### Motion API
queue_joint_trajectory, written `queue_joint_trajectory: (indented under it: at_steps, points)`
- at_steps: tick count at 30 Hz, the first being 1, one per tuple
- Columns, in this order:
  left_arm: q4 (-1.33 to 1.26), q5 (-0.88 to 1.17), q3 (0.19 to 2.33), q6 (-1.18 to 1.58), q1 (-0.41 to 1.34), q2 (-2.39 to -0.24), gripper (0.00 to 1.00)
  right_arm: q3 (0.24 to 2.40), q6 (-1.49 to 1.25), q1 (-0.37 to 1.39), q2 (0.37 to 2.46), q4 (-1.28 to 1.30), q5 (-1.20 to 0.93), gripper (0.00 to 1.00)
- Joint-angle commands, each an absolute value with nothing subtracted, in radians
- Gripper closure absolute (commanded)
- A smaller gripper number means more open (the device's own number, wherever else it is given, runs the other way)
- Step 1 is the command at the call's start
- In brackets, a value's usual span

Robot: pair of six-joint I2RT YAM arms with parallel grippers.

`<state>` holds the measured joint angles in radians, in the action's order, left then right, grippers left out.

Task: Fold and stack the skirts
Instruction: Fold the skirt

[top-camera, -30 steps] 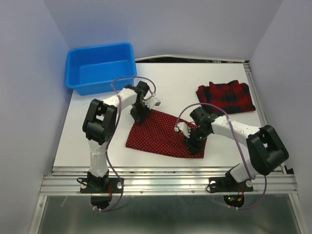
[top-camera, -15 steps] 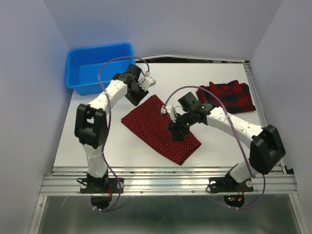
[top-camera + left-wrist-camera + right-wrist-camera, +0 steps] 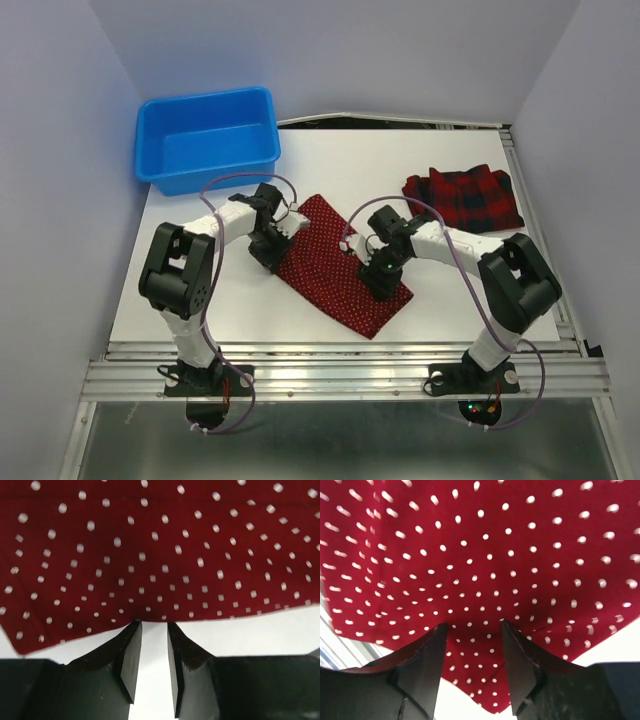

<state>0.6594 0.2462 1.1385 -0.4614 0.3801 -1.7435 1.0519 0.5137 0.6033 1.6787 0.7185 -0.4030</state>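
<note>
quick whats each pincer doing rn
Left pincer: slightly open, tips at the edge of the polka-dot skirt.
Right pincer: open, tips on the same skirt.

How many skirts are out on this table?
2. The dotted skirt lies folded in the middle. The plaid skirt lies folded at the far right. No skirt shows in the bin, so probably none is hidden.

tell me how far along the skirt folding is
Looks done: the tartan skirt lies folded at the far right. In hand: the polka-dot skirt is folded into a band, with the left gripper at its edge and the right gripper over it, jaws apart. Left: stacking the two; they lie apart.
</note>
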Motion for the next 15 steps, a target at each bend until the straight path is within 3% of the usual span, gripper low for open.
queue_joint_trajectory:
  at_steps: [1, 10, 15]
  points:
    - [0.589, 0.282, 1.189, -0.426, 0.382, -1.81, 0.63, 0.997, 0.545, 0.606, 1.712, 0.686, -0.388, 0.47]
    - [0.617, 0.213, 1.553, -0.436, 0.37, -2.149, 0.68, 1.017, 0.443, 0.635, 1.786, 0.701, -0.624, 0.47]
    - [0.65, 0.215, 1.677, -0.436, 0.357, -2.134, 0.67, 1.107, 0.338, 0.649, 1.796, 0.673, -0.762, 0.42]
